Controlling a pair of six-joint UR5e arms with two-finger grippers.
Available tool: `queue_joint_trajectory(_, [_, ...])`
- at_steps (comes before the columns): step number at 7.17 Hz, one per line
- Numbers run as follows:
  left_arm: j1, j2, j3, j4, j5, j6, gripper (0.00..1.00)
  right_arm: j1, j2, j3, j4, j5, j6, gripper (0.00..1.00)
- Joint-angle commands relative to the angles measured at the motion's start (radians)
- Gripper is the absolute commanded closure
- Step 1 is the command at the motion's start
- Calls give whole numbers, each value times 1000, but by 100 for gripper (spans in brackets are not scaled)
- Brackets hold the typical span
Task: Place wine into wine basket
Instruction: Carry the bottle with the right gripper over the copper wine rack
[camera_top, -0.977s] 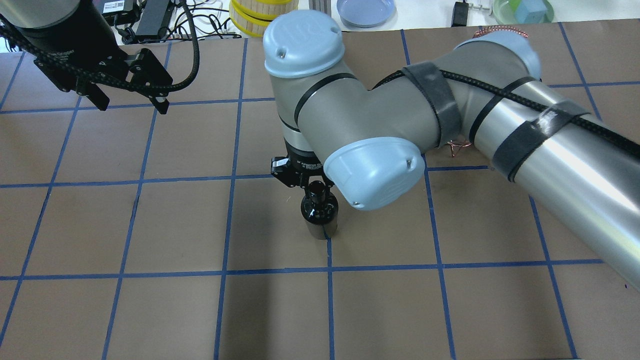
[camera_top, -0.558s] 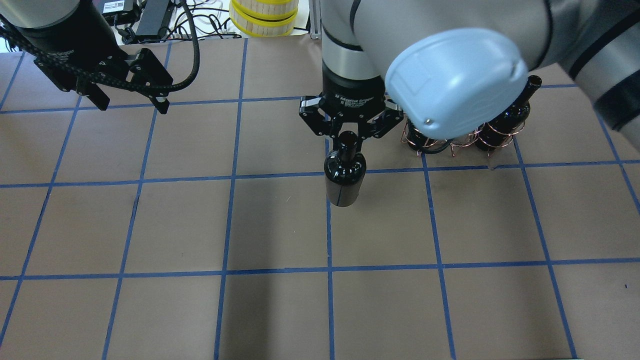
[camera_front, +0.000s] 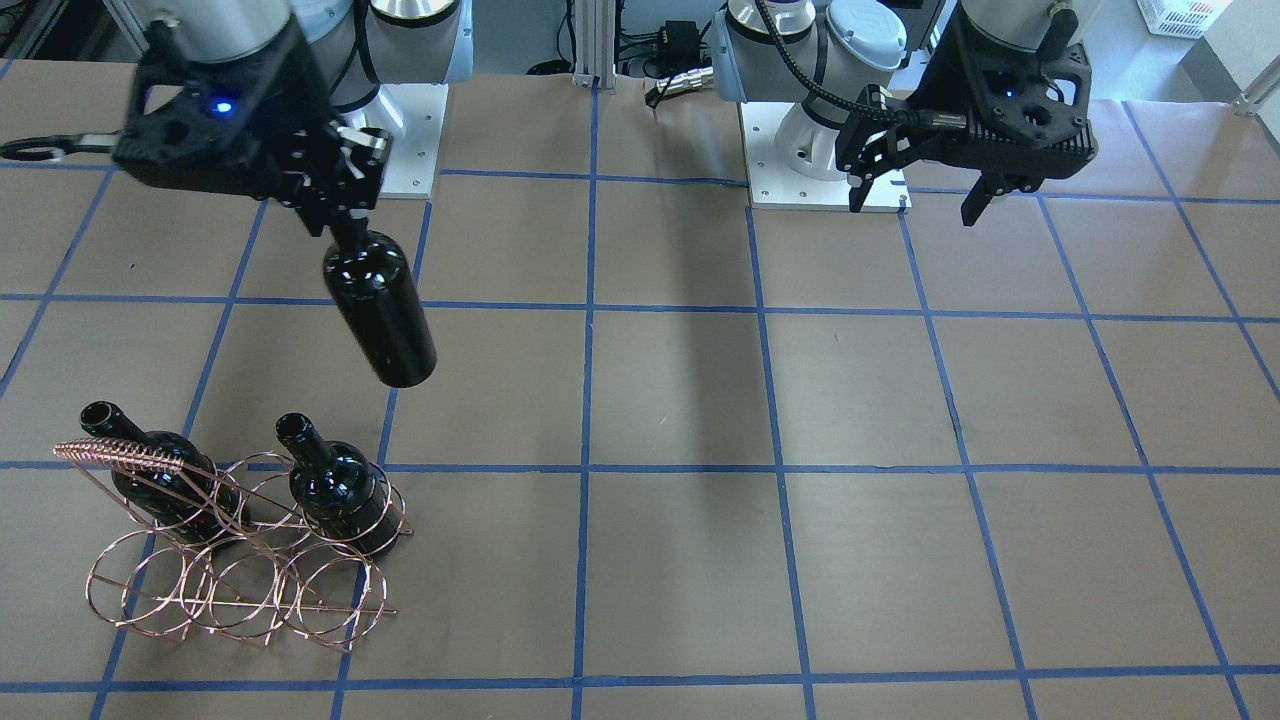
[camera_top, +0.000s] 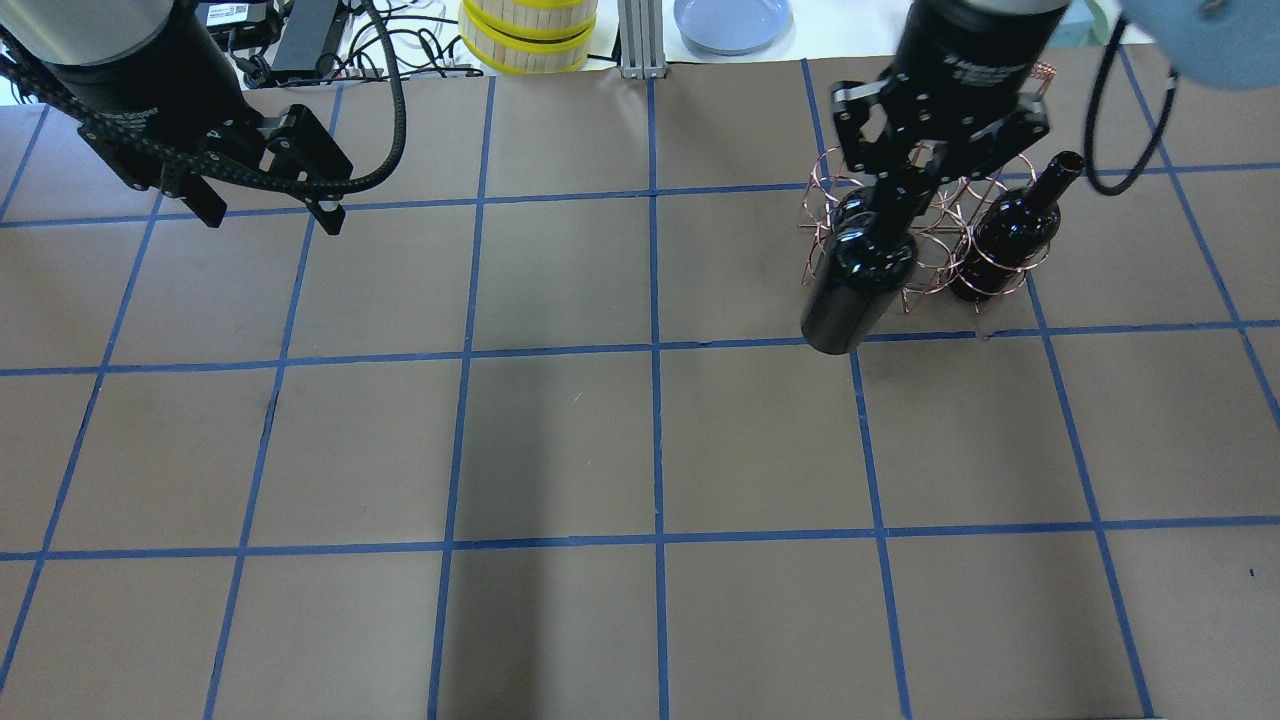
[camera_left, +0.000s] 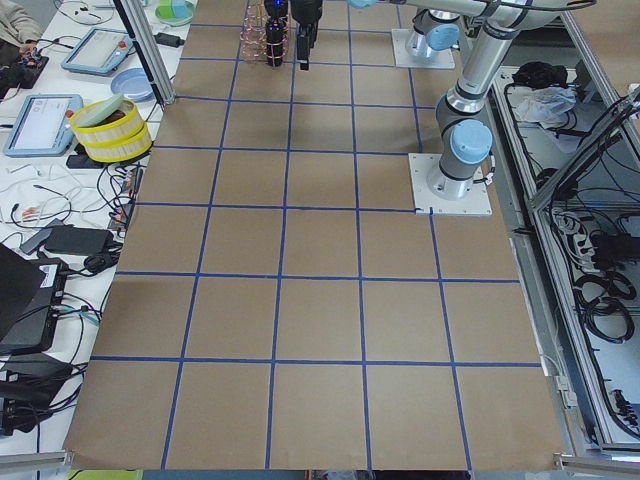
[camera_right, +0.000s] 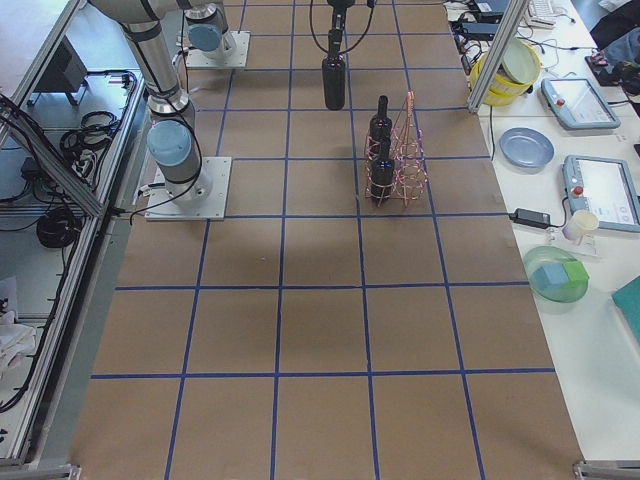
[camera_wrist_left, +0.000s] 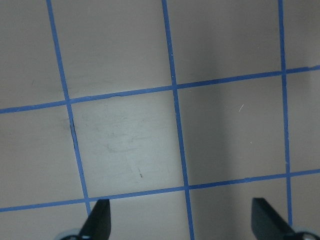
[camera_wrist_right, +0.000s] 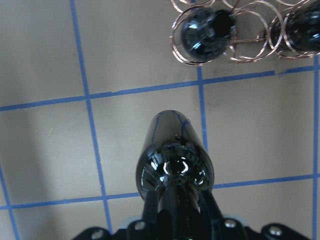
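A brown table (camera_front: 700, 400) marked with a blue tape grid fills the scene. Near one end stands the wine basket (camera_front: 230, 590), a copper wire rack of round rings. It already holds two dark bottles (camera_front: 165, 480), (camera_front: 335, 490), necks angled up, and there seem to be free rings between and in front of them. The wine (camera_front: 380, 310), a glossy black bottle, hangs in the air on the robot's side of the basket, clear of both table and wire, upright with its base straight down. The right gripper (camera_front: 345, 225) is clamped on its neck. To do this step well, let the bottle hang steady, line its base up with an empty ring, then lower slowly without nudging the seated bottles or the light rack. The left gripper (camera_top: 270, 215) hovers well apart, fingers spread and empty.
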Motion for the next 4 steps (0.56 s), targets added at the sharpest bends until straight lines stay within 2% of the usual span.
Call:
queue_joint_trajectory(1, [-3,0,-2,1,0,0,0,-166,15,-37,12,3,-169,91])
queue_joint_trajectory(3, [-4,0,-8,4,0,0,0,-171,47,-79,9,-7,-169,91])
queue_joint_trajectory(4, [-4,0,-8,6,0,0,0,-170,103,-134,9,-8,-167,91])
